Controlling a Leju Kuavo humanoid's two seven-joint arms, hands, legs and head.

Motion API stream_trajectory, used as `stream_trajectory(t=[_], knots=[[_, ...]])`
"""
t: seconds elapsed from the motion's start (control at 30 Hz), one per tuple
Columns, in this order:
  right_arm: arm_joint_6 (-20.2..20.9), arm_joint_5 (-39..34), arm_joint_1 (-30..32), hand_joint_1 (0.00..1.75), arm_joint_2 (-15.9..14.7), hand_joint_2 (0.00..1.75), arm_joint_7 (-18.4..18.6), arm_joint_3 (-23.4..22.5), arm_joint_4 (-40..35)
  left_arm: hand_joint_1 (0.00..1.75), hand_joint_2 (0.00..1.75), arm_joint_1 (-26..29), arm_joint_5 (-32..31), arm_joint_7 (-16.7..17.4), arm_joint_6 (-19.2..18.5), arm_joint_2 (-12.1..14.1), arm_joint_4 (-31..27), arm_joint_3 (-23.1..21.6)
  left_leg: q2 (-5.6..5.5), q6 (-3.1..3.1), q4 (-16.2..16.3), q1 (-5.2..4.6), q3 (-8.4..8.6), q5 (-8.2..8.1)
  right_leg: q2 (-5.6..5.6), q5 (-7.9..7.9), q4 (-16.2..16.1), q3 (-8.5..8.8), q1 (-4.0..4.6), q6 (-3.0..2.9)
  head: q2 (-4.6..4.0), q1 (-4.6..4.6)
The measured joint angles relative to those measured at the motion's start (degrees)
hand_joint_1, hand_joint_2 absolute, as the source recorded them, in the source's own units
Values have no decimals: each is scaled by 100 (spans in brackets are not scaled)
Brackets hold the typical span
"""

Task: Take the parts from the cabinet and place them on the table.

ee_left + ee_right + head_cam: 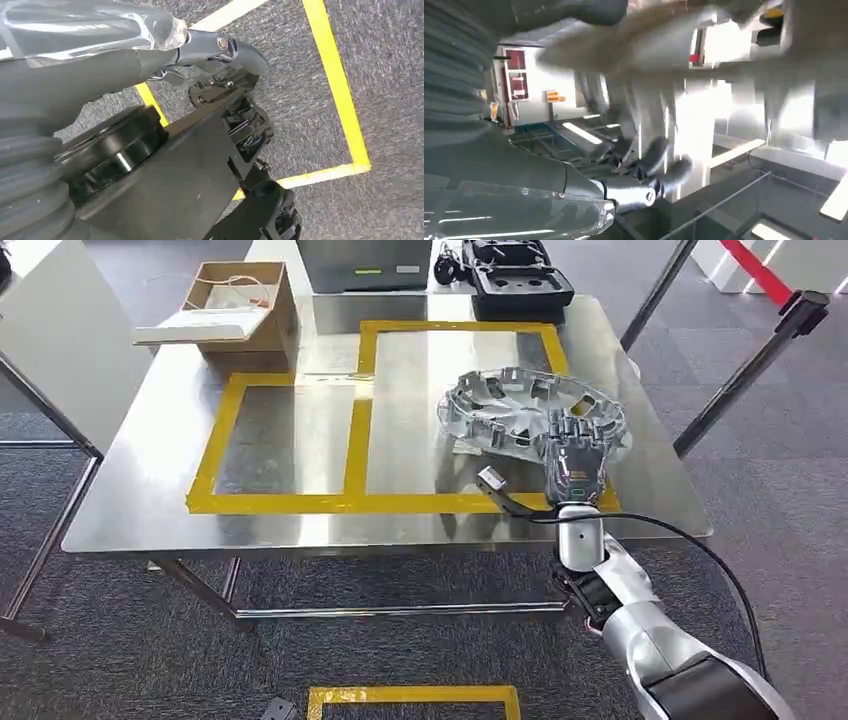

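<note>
The right hand [573,462] is reaching over the near right corner of the steel worktop [140,500], its fingers [575,430] lying across the near rim of the cast metal part [530,412]. The part, a silvery ring-shaped casting with ribs and openings, is being held tilted above the worktop, sticking out over the right-hand line of yellow tape [358,418]. Just how the hand is grasping the rim I cannot tell (the right wrist view is too blurred to settle it).

The left hand [220,47] is hanging low over grey carpet with nothing in it; how its fingers are lying I cannot tell.

The main risk, in my judgement, is in the letting go: if a finger is hooked through one of the casting's openings, withdrawing the arm could be dragging the part toward the nearby right edge or tipping it. The black cable [690,540] looping beside the wrist could also snag the worktop corner.
</note>
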Motion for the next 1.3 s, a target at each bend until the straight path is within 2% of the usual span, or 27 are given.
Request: stream_trajectory(t=[0.47, 0.67, 0.77, 0.8, 0.93, 1.03, 1.1, 1.13, 1.2, 1.27, 1.3], knots=[[0, -20, 19, 0, 59, 175, -308, 59, -160, 0, 175, -6, 85, 17, -77, -46, 0, 4, 0, 0, 0, 0, 1, 1, -1, 0, 0, 0, 0, 0, 0, 4], [0, -52, 81, 0, 98, 175, -319, 20, -160, 0, 175, -3, 94, 33, -79, -81, 0, 7, -1, 0, 0, 0, 0, 1, -1, 0, 0, 0, 0, 0, 0, 7], [0, -233, 102, 0, 127, 175, -554, -63, -160, 0, 175, -3, 92, 53, -81, -83, 0, 7, 0, 0, 0, 0, 0, 1, -1, 0, 0, 0, 0, 0, 0, 4], [2, -372, 107, 0, 147, 175, -693, -112, -153, 0, 175, -3, 92, 59, -81, -85, 0, 7, 0, -1, 0, 0, 0, 1, -1, 0, 1, 1, 0, 0, 0, 4], [7, -1439, 77, 0, 476, 175, -1801, -657, 28, 0, 175, -6, 90, 61, -81, -98, 0, 13, 2, -1, -1, 0, 0, 1, 2, 0, 5, -2, 0, 0, 0, 4], [0, -2025, 68, 0, 836, 175, -3107, -1116, -20, 0, 175, -9, 81, 61, -83, -111, 0, 26, 6, -1, -1, 1, 1, 1, 9, 0, 8, -6, 2, -1, 0, 5], [31, -2269, 37, 0, 1120, 175, -3620, -1356, -24, 0, 175, -26, 81, 59, -87, -122, 0, 28, 16, -2, -1, 3, 1, 1, 14, -1, 11, -10, 3, -2, 0, 4], [167, -2410, 16, 0, 1247, 175, -3828, -1435, -26, 0, 175, -28, 85, 59, -87, -125, -2, 28, 16, -2, -1, 5, 2, 1, 13, -2, 11, -9, 4, -3, 0, 4], [720, -2833, -22, 0, 1539, 175, -4234, -1637, -33, 0, 175, -22, 109, 42, -96, -129, -2, 39, 15, -5, -2, 9, 1, 3, 13, -5, 14, -8, 7, -7, 0, 4], [1560, -3395, -36, 0, 1810, 175, -4525, -1819, -112, 0, 175, -17, 127, 20, -116, -129, 0, 55, 20, -6, -3, 9, 2, 3, 14, -6, 15, -12, 7, -9, 0, 4], [1769, -3515, -34, 0, 1920, 175, -4606, -1889, -142, 0, 175, -15, 135, 11, -125, -129, 0, 55, 20, -6, -3, 9, 2, 3, 14, -6, 15, -13, 7, -10, 0, 2]])
